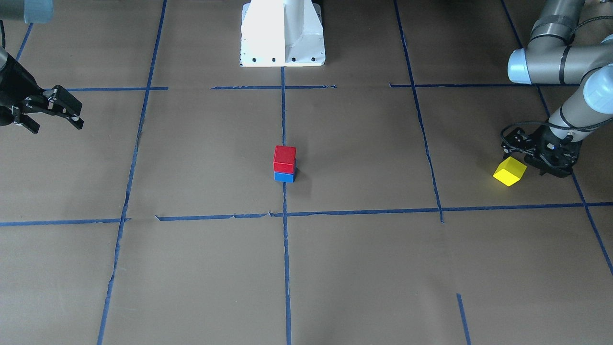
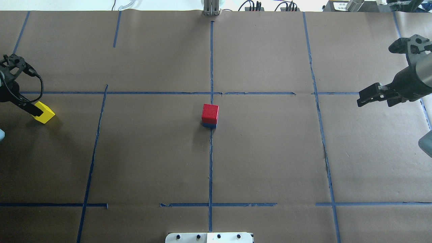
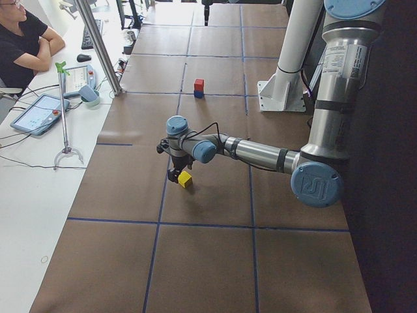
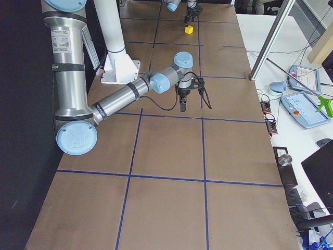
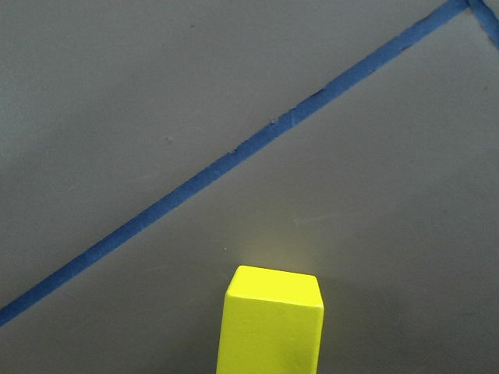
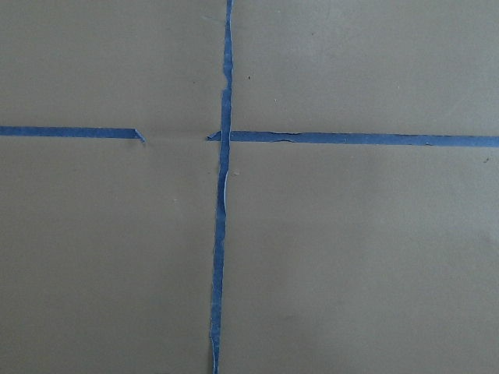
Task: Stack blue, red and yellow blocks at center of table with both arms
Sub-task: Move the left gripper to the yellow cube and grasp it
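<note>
A red block [image 1: 284, 158] sits on a blue block [image 1: 284, 177] at the table's center, also in the overhead view [image 2: 210, 114]. A yellow block [image 1: 509, 171] is far out on my left side, low at the table, turned at an angle. My left gripper [image 1: 523, 160] is open near it; in the overhead view one dark finger [image 2: 28, 108] overlaps its side. The left wrist view shows the yellow block [image 5: 271, 327] at bottom center, no fingers in frame. My right gripper [image 1: 58, 128] is open and empty, high above the table at the far right side [image 2: 359, 98].
Brown paper with a blue tape grid [image 2: 211, 162] covers the table. The white robot base [image 1: 282, 33] stands at the table's back edge. An operator [image 3: 23, 39] sits beside a side bench with tablets [image 3: 36, 112]. The right wrist view shows only a tape cross [image 6: 224, 136].
</note>
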